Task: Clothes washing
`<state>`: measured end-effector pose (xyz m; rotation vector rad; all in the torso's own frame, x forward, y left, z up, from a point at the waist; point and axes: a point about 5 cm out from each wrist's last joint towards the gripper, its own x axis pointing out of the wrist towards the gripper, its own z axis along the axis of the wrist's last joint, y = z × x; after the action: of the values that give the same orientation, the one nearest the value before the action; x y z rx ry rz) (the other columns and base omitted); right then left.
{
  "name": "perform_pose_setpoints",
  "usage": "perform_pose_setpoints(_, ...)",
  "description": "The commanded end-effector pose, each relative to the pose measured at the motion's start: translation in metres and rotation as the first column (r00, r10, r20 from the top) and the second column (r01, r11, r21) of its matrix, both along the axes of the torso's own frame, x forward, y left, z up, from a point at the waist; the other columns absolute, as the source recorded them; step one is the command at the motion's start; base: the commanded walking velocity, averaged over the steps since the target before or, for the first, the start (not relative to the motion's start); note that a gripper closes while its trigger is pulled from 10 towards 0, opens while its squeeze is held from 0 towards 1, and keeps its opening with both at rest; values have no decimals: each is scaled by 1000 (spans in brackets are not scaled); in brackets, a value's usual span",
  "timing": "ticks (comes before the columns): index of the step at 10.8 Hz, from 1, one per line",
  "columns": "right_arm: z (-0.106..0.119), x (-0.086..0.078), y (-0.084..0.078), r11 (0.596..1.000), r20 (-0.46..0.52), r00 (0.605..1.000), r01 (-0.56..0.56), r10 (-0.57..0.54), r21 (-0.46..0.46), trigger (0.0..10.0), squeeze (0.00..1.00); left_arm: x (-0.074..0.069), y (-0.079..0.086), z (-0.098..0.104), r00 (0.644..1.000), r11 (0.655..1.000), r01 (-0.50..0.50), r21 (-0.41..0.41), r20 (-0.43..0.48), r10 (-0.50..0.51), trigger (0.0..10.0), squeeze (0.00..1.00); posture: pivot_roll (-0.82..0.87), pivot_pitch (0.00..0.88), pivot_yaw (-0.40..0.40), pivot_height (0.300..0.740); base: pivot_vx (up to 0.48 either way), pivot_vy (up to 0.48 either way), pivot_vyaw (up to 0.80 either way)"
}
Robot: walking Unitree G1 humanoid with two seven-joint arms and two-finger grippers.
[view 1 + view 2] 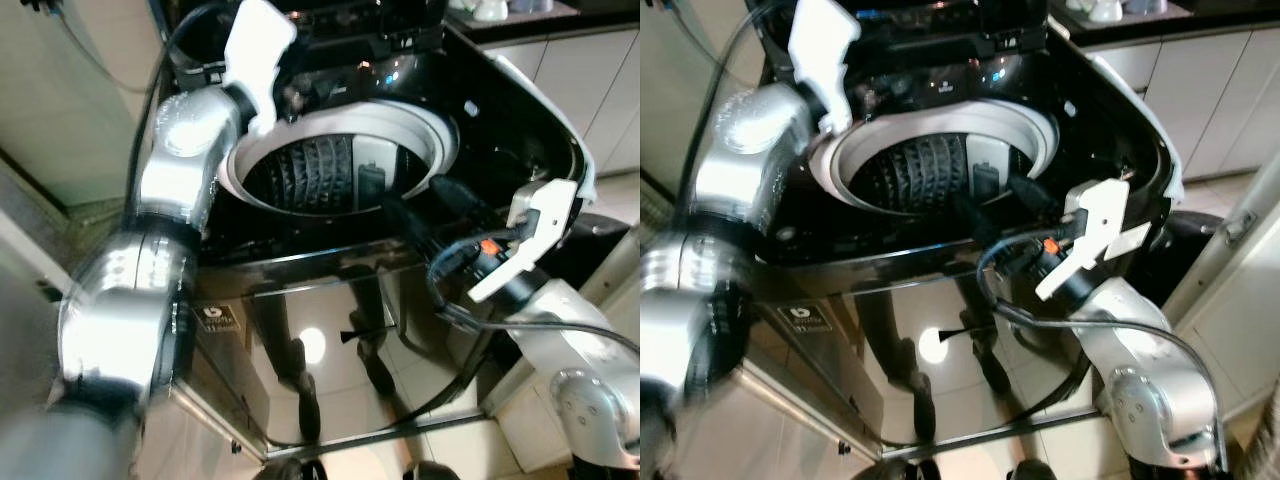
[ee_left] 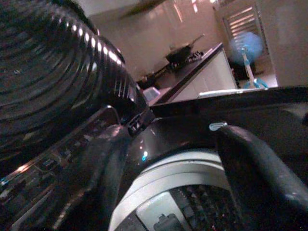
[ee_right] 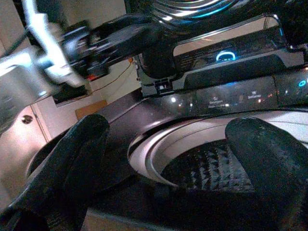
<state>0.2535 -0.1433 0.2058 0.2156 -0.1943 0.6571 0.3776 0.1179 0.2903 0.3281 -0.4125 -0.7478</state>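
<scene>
Top-loader drum [image 1: 320,170] open below both hands; left hand [image 2: 168,187] and right hand [image 3: 163,159] spread, empty; right nearer front rim.

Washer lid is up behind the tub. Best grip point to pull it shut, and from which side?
Probably the lid by its free top edge, reached from the front, above the drum. It stands raised behind the control panel, hinged at the back. The left gripper, fingers open, is nearest.
</scene>
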Motion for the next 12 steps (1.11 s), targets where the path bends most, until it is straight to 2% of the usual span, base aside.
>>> perform_pose_setpoints(1,2,5,3,1000,26,1000,12,-12,-7,10000,0,-14,-1,1,1000,1000,11,-16,14,-11,10000,1000,-192,0,128,740,0,0,0)
perform_pose_setpoints(2,1,9,3,999,41,999,31,-31,-20,10000,0,-29,-3,-8,1000,998,-3,-62,17,4,10000,200,-180,0,121,740,0,0,0)
perform_pose_setpoints(3,-2,22,0,981,91,981,177,-170,-77,10000,0,-43,0,-36,993,976,-115,-185,-61,105,10000,0,-156,0,100,740,0,0,0)
perform_pose_setpoints(4,-6,32,-5,945,110,945,316,-307,-80,10000,0,-61,-1,-59,973,945,-220,-241,-121,195,10000,0,-125,0,67,740,0,0,0)
perform_pose_setpoints(5,-8,32,-4,941,111,941,329,-320,-77,10000,0,-69,-1,-62,970,943,-236,-236,-110,216,10000,0,-115,0,56,740,0,0,0)
perform_pose_setpoints(6,-11,32,-1,931,130,931,353,-340,-92,10000,0,-78,-1,-71,959,933,-272,-235,-146,243,10000,0,-103,0,43,740,0,0,0)
perform_pose_setpoints(8,-16,41,-5,893,162,892,440,-422,-98,10000,0,-87,9,-106,891,886,-416,-205,-288,352,10000,0,-99,0,22,740,0,0,0)
perform_pose_setpoints(9,-17,44,-5,883,167,883,458,-439,-97,10000,0,-88,10,-116,865,874,-451,-180,-330,379,10000,0,-99,0,22,740,0,0,0)
perform_pose_setpoints(10,-27,56,2,873,155,882,466,-445,-144,10000,0,-95,25,-157,767,823,-562,-80,-422,483,10000,0,-97,0,-2,740,0,0,0)
perform_pose_setpoints(11,-39,64,4,866,94,880,476,-466,-153,10000,0,-101,26,-164,733,794,-603,-83,-449,510,10000,0,-87,0,-14,740,0,0,0)
perform_pose_setpoints(12,-46,66,6,865,68,881,473,-468,-168,10000,0,-100,26,-156,730,772,-627,-104,-425,536,10000,0,-83,0,-18,740,0,0,0)
